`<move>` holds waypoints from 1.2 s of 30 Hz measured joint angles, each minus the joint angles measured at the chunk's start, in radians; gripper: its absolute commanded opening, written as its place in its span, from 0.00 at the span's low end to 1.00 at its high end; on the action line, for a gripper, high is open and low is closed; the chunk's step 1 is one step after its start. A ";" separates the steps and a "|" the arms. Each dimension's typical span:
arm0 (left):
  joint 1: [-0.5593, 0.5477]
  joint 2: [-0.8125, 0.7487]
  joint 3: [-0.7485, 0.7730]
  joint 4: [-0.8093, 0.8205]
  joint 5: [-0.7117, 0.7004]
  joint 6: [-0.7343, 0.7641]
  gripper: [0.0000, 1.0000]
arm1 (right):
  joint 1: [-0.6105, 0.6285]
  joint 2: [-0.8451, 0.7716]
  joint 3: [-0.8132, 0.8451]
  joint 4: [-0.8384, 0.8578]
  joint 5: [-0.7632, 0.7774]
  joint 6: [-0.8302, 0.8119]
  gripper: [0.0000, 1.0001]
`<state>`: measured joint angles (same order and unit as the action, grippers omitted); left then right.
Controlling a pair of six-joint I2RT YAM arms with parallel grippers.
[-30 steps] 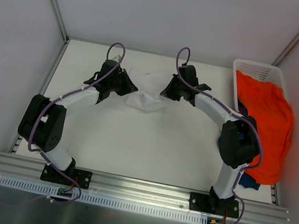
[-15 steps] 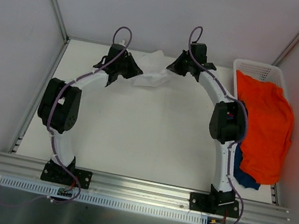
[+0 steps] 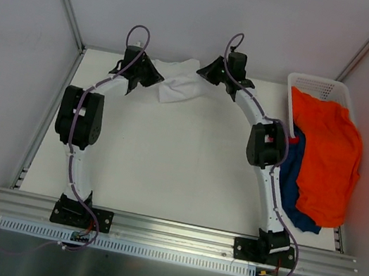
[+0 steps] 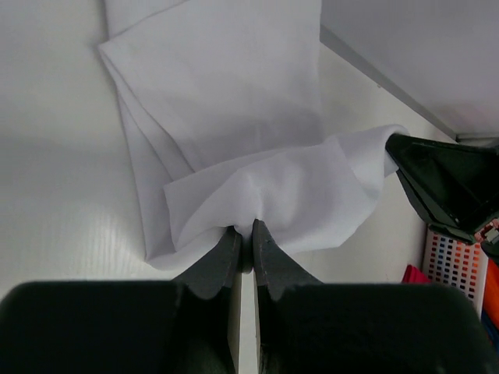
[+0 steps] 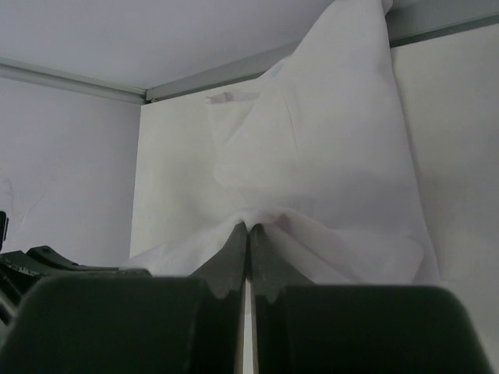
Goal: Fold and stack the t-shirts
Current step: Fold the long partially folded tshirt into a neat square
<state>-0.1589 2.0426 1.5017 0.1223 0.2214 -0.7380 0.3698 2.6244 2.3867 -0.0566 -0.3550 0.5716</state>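
A: Tools?
B: My left tool is pinched tight on one edge of the plain white cloth t-shirt. My right tool is clamped on another edge.
A: Shirt where?
B: Bunched at the far edge of the white surface, strung between both tools.
A: Tip?
B: I'd spread both tools apart evenly, pull it taut, and lay it flat before folding.

Robotics lab test cell. Plain white panels are enclosing a white table. An aluminium rail is running along its near edge, carrying the bolted bases of the left arm and right arm.
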 measured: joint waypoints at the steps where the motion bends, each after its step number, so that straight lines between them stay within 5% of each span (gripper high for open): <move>1: 0.009 0.009 0.008 0.001 0.003 0.001 0.00 | 0.000 0.005 0.000 0.021 0.002 0.002 0.00; 16: 0.103 0.200 0.220 0.039 0.054 0.025 0.00 | 0.085 0.140 0.034 0.410 0.202 -0.005 0.01; 26: 0.138 0.413 0.533 0.091 0.143 0.048 0.02 | 0.092 0.220 0.099 0.512 0.415 -0.024 0.00; 36: 0.139 0.590 0.674 0.260 0.190 0.024 0.13 | 0.091 0.269 0.117 0.595 0.586 -0.049 0.01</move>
<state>-0.0200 2.6328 2.1761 0.3820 0.4118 -0.7139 0.4610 2.8937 2.5034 0.5381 0.2310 0.5228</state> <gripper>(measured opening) 0.105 0.015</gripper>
